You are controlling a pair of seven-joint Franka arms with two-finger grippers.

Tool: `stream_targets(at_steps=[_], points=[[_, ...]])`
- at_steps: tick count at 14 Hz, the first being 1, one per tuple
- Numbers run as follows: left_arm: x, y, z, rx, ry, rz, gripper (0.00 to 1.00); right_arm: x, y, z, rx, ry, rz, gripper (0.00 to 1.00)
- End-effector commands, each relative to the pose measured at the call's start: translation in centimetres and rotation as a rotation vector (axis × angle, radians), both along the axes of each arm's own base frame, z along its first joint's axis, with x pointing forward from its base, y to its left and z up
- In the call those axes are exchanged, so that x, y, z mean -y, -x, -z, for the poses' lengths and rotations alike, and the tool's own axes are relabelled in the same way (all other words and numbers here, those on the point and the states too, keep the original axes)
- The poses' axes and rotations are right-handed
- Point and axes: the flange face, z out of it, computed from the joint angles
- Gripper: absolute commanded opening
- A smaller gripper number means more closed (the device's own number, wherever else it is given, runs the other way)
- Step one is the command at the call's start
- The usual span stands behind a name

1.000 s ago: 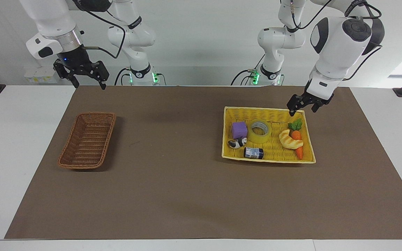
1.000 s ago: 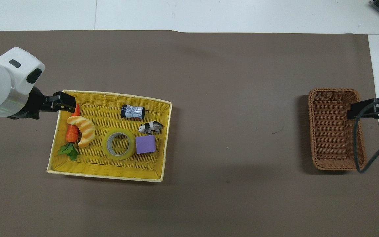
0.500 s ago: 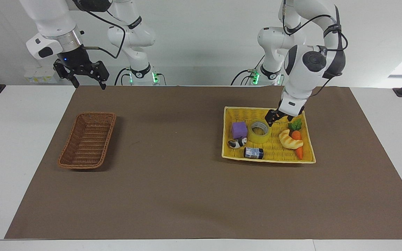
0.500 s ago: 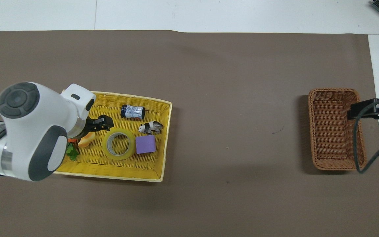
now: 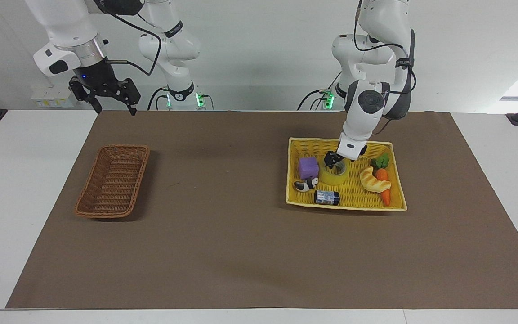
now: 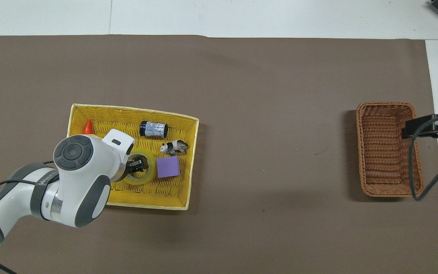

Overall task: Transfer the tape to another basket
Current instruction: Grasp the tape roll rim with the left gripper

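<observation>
The tape (image 5: 336,176) (image 6: 151,170), a yellowish ring with a pale core, lies flat in the yellow basket (image 5: 344,207) (image 6: 127,109). My left gripper (image 5: 335,160) (image 6: 137,166) is down at the tape's top rim, on the side nearer to the robots, and the arm covers part of the roll from above. The brown wicker basket (image 5: 106,215) (image 6: 384,104) sits at the right arm's end of the mat with nothing in it. My right gripper (image 5: 115,110) (image 6: 413,128) waits open, raised over that end of the table near the wicker basket.
Around the tape in the yellow basket lie a purple cube (image 5: 308,167) (image 6: 168,167), a panda figure (image 5: 305,184) (image 6: 173,146), a small dark can (image 5: 326,197) (image 6: 153,129), a croissant (image 5: 374,180) and a carrot (image 5: 384,191).
The left arm swung from the yellow basket's corner across the croissant and carrot and came down onto the tape. The right arm has not moved.
</observation>
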Motion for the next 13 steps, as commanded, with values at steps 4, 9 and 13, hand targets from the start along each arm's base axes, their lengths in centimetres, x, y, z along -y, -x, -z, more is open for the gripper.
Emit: stream_targets(at_steps=[4,9,13], points=[[0.1,0.2,-0.8,0.008,0.004,-0.011,0.00,0.3,0.9,-0.1,0.002,0.001,0.011,1.00],[0.0,-2.9,-5.7,-0.078,-0.010,-0.032,0.00,0.3,1.0,-0.1,0.004,0.002,0.011,1.00],[-1.8,-5.8,-12.4,-0.117,0.004,-0.019,0.00,-0.1,1.1,0.0,0.001,-0.029,0.015,1.00]])
